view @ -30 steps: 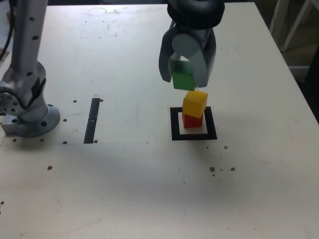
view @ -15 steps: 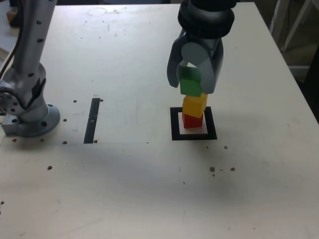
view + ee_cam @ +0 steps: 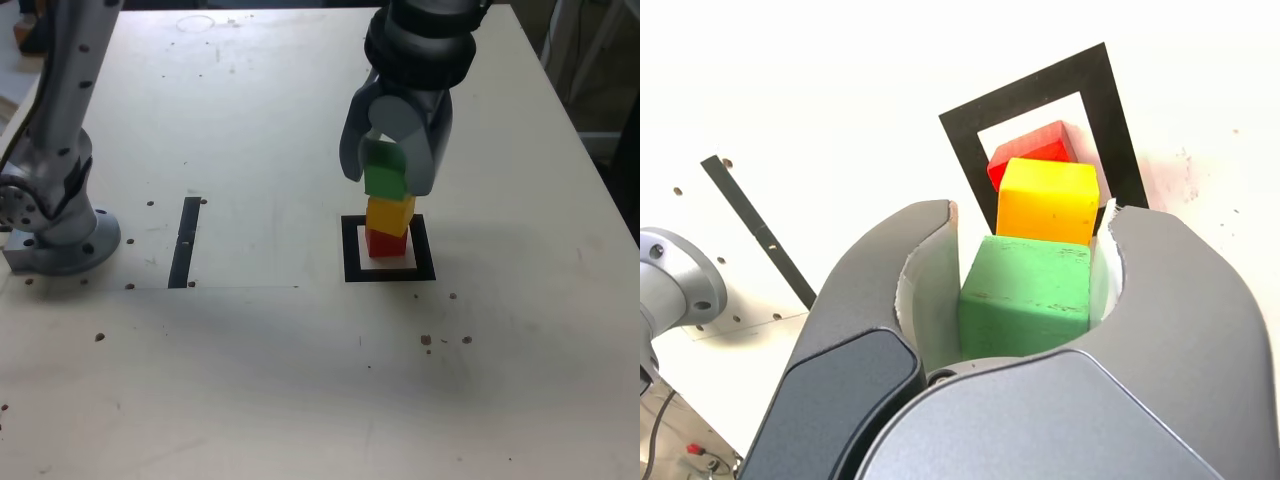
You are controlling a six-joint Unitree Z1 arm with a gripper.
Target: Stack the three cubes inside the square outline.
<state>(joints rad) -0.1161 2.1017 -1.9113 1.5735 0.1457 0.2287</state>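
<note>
In the exterior view my gripper is shut on the green cube and holds it directly on top of the yellow cube, with no gap showing between them. The yellow cube sits on the red cube, inside the square outline of black tape. The wrist view shows the green cube squeezed between both fingers of the gripper, with the yellow cube and red cube beyond it within the outline.
A straight black tape strip lies toward the exterior view's left, near the arm's grey base. Small dark specks dot the pale table. The table's right edge runs well away from the stack's side.
The gripper has carried the green cube toward the exterior view's right and down, from beside and above the yellow cube to directly on top of it. The jaws stay shut.
</note>
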